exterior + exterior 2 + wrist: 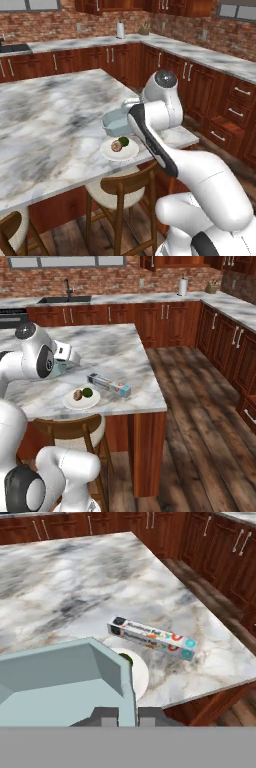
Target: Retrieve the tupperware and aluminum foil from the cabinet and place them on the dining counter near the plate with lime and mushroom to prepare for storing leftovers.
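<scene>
The pale blue tupperware [60, 682] fills the lower left of the hand view, with one wall running down between my fingertips; my gripper [127, 716] is shut on it. From the left base it sits low over the counter [50, 115], just behind the white plate [107, 152] holding the lime [124, 141] and mushroom [116, 146]. The aluminum foil box [109, 385] lies flat on the counter right of the plate [70, 402]; its printed side faces up [152, 637]. Whether the tupperware touches the counter is hidden by my arm.
The counter's corner and right edge [157, 398] lie close beyond the foil, with wood floor below. A wooden stool [70, 431] stands under the front edge below the plate. Cabinets and a sink [65, 300] line the far walls.
</scene>
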